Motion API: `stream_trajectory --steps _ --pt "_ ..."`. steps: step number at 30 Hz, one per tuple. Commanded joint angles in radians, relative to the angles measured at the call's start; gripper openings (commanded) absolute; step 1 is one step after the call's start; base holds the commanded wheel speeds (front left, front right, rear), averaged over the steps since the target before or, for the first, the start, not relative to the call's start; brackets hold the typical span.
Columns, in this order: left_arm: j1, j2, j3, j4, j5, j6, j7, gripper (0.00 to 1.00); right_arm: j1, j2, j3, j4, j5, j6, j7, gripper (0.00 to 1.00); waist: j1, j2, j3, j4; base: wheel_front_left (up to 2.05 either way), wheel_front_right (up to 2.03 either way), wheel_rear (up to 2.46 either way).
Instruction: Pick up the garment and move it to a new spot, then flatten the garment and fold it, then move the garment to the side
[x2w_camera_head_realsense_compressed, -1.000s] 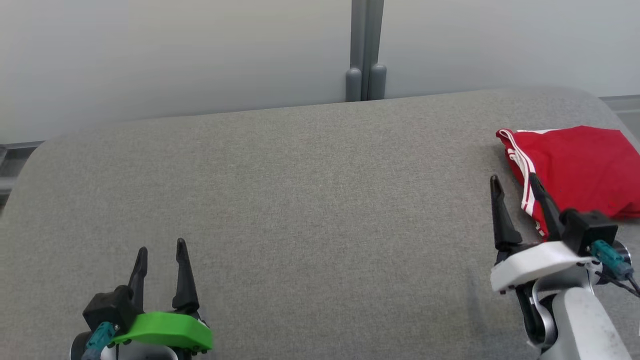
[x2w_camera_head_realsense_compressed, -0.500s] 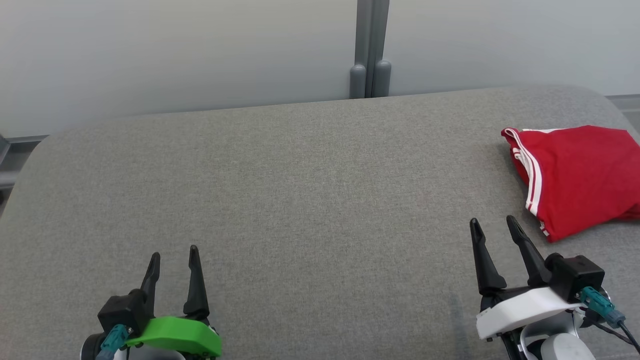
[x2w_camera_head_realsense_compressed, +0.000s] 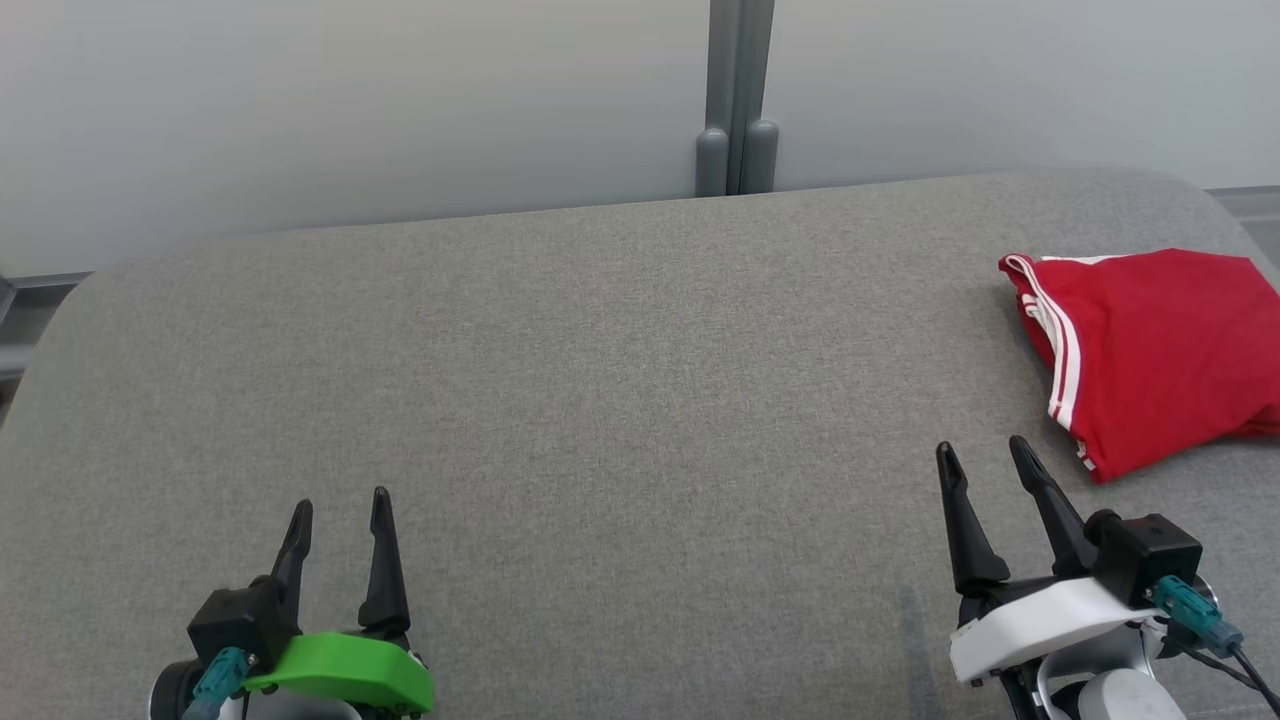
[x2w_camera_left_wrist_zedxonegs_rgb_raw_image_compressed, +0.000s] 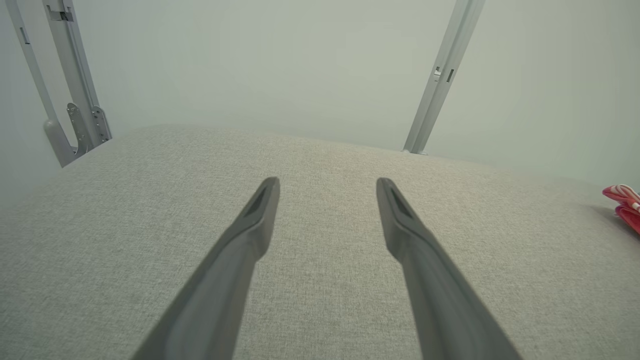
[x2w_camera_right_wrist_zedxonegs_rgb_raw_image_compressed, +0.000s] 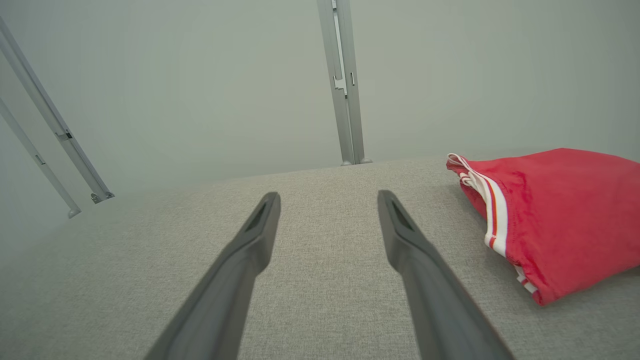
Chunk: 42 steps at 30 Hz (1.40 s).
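The garment (x2w_camera_head_realsense_compressed: 1160, 350) is red with white side stripes and lies folded at the right edge of the grey padded table (x2w_camera_head_realsense_compressed: 620, 400). The right wrist view shows the garment (x2w_camera_right_wrist_zedxonegs_rgb_raw_image_compressed: 560, 215) to the right of my fingers, and its corner (x2w_camera_left_wrist_zedxonegs_rgb_raw_image_compressed: 625, 200) peeks in at the far right of the left wrist view. My right gripper (x2w_camera_head_realsense_compressed: 983, 455) (x2w_camera_right_wrist_zedxonegs_rgb_raw_image_compressed: 328, 200) is open and empty, a little near and left of the garment, apart from it. Over the near left of the table my left gripper (x2w_camera_head_realsense_compressed: 340, 505) (x2w_camera_left_wrist_zedxonegs_rgb_raw_image_compressed: 327, 186) also stands open, holding nothing.
A pale wall with a grey upright post (x2w_camera_head_realsense_compressed: 735, 100) stands behind the table's far edge. The table's rounded corners fall away at left and right, and the garment sits close to the right edge.
My right gripper has drawn back toward me from the garment's near left edge and now hangs apart from it. The left gripper has barely shifted. The garment stays in place.
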Motion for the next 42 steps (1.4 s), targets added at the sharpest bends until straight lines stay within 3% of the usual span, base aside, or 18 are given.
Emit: stream_trajectory --steps 1,22,23,26,42 --pt "-0.005 0.000 0.003 -0.001 0.007 -0.006 -0.003 1.00 -0.007 -0.003 0.000 0.003 -0.008 0.000 0.002 1.00 0.0001 0.0000 0.000 0.000 0.00 0.00 0.00" --pt "-0.008 -0.018 0.026 0.004 0.038 -0.021 -0.003 1.00 -0.020 -0.003 -0.006 0.000 -0.009 0.000 0.000 1.00 0.0001 0.0000 0.006 0.018 0.00 0.00 0.00" --pt "0.000 -0.015 0.024 0.006 0.031 -0.019 0.000 0.00 -0.010 0.000 -0.004 0.001 -0.002 0.000 0.004 0.00 0.0001 0.0000 0.006 0.018 0.00 0.00 0.00" --pt "0.010 -0.016 0.022 0.033 0.027 -0.019 0.007 0.00 0.006 0.005 -0.002 0.027 0.003 0.000 0.005 0.00 0.0001 0.0000 0.007 0.018 0.00 0.00 0.00" --pt "-0.047 -0.025 0.057 0.060 -0.224 -0.051 0.069 0.00 -0.042 0.000 -0.053 0.071 0.275 0.000 0.076 0.00 0.0001 0.0000 0.008 0.012 0.00 0.00 0.00"
